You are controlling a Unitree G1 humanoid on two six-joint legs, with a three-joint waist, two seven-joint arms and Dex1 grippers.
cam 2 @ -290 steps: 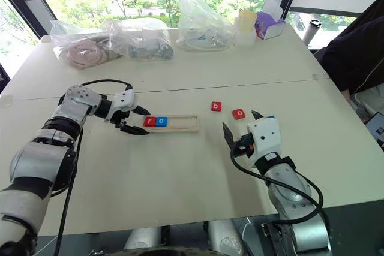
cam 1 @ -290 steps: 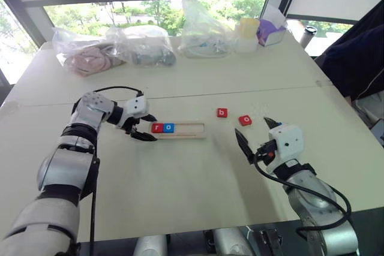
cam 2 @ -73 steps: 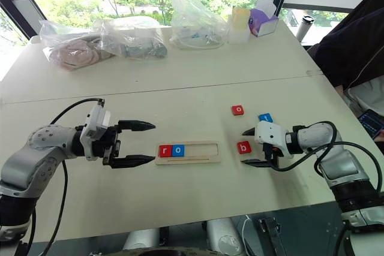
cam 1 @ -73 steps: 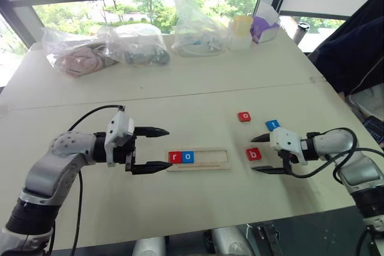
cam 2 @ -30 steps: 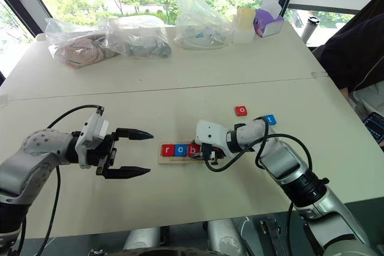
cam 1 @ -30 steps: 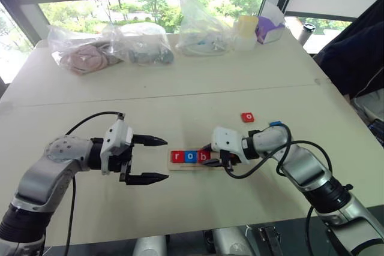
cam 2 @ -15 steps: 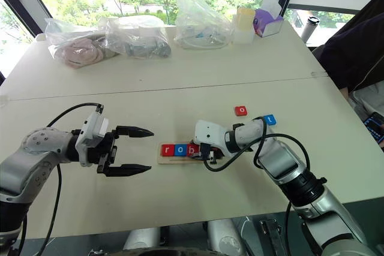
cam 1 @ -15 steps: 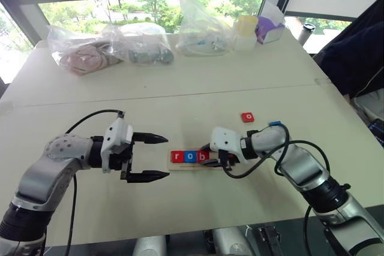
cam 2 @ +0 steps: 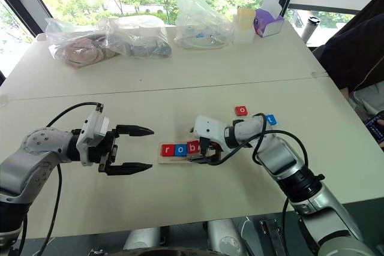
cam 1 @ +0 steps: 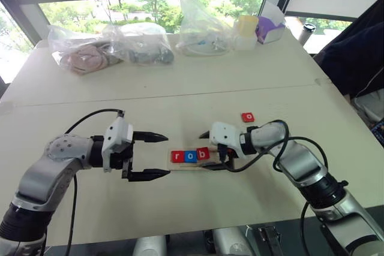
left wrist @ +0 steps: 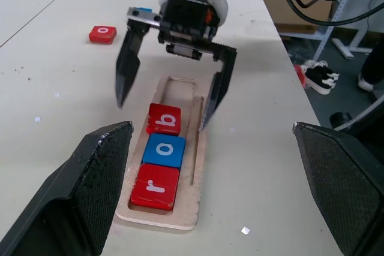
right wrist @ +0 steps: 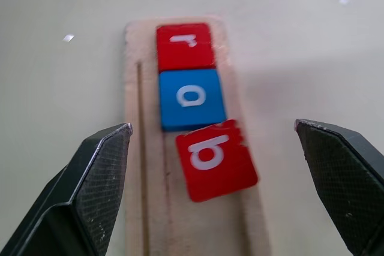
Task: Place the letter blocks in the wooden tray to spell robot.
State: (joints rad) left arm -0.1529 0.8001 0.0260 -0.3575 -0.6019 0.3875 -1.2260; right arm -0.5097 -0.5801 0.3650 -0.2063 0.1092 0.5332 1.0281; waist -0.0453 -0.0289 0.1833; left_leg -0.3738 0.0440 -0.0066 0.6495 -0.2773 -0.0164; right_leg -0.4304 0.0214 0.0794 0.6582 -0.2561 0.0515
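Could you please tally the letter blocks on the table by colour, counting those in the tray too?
Red square letter blocks: 3 (r, b, o)
Blue square letter blocks: 2 (o, t)
Total: 5

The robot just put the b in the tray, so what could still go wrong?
The b block lies crooked in the tray, one corner over the rim, so it may not seat, leaving the next letters short of room. The open right gripper hangs right over it and could knock it on leaving. The loose o and t lie far enough apart to pinch singly.
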